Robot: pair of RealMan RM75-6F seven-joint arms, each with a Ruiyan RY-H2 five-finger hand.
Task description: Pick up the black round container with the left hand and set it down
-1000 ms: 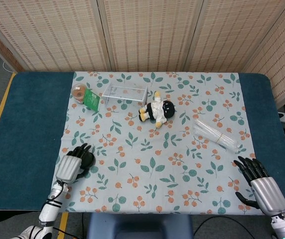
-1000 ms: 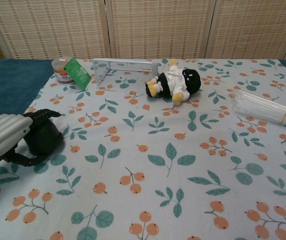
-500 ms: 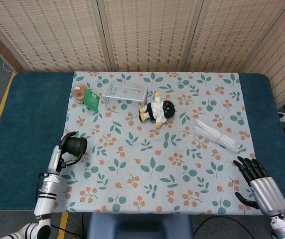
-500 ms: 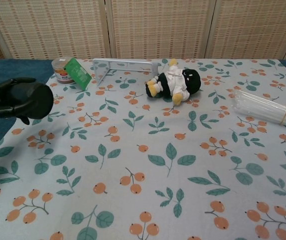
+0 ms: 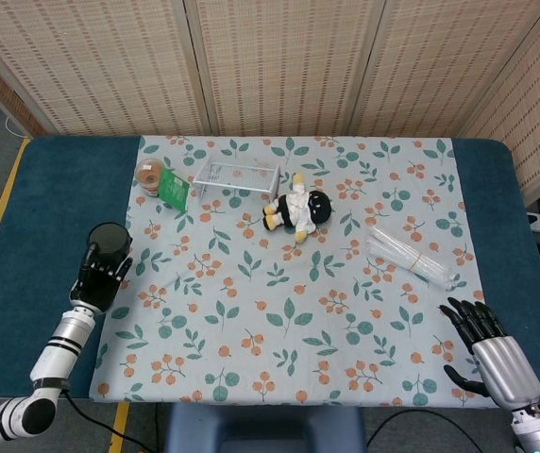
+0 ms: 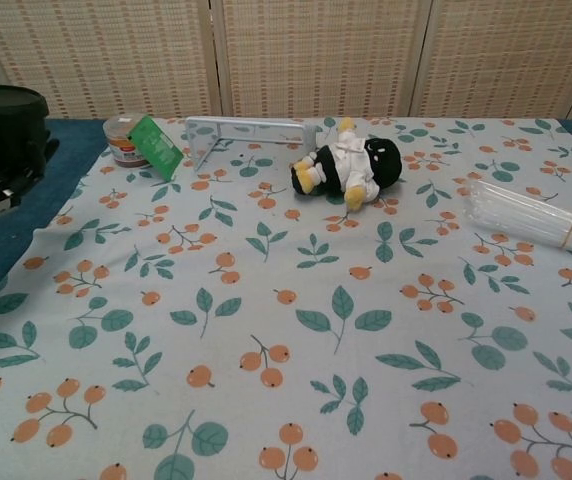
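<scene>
My left hand [image 5: 99,275] holds the black round container [image 5: 107,239] upright in the air, over the left edge of the floral cloth. In the chest view the container [image 6: 6,118] shows at the far left with part of the left hand [image 6: 1,175] below it. My right hand [image 5: 489,342] lies at the table's near right corner, fingers spread, holding nothing; the chest view does not show it.
A black-and-white plush toy [image 5: 298,211], a clear rack [image 5: 236,176], a green packet [image 5: 175,192] and a small jar [image 5: 149,175] sit at the back of the floral cloth [image 5: 279,311]. A bundle of clear straws [image 5: 410,257] lies at right.
The left hand has lifted the black container off the cloth and carried it up and to the left, turning it upright. The right hand has stayed put.
</scene>
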